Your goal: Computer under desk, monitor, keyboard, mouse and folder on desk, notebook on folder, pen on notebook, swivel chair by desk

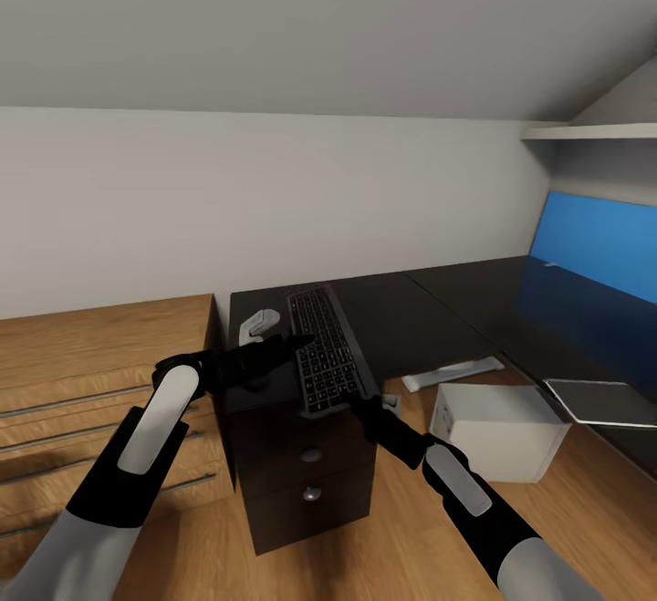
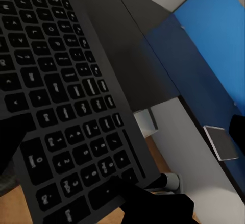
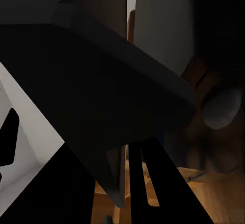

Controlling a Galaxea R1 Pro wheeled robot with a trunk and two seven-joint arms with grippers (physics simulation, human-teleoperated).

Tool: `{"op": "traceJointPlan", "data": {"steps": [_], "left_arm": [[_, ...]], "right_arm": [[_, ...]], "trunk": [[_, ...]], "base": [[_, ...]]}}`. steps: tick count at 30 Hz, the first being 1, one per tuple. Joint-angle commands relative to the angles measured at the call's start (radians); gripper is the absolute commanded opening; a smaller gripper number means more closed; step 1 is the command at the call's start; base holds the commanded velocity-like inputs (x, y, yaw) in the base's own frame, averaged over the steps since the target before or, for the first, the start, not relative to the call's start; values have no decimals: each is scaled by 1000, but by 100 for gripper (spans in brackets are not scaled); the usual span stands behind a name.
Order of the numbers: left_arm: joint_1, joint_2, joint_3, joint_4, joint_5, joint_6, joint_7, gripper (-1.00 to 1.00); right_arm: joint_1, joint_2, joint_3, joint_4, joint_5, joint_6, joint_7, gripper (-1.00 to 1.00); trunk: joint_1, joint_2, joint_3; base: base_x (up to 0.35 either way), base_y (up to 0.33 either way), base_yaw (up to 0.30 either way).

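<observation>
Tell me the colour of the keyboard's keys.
Dark grey with pale lettering, on the keyboard; clearest in the left wrist view.

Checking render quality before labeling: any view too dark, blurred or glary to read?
Head view: evenly lit, sharp, no glare; keyboard and desk read clearly, edges bend slightly. Left wrist view: keyboard is close, key legends soft, a dark finger at its near edge. Right wrist view: mostly deep shadow under a dark slab; only a round knob and a strip of wood floor are legible.
</observation>
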Motion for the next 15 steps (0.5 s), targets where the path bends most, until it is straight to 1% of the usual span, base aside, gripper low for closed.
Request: {"op": "traceJointPlan", "data": {"steps": [1,5,15], "left_arm": [[-1,0,-1,-1,11,1,10,100],[-1,1,-1,-1,10,1,9,100],[-2,1,1,-11,11,3,7,100]], "right_arm": [[-1,-1,3,1,-9,1,2,-100],[-1,1,3,7,-10,-1,1,-100],[-1,3,-12,49,-9,0,-5,-100]], "trunk": [[0,-1,-1],[0,-1,-1],[0,-1,-1]], "base": [[-39,-143,0],[-21,-78,0],[-3,-11,0]]}}
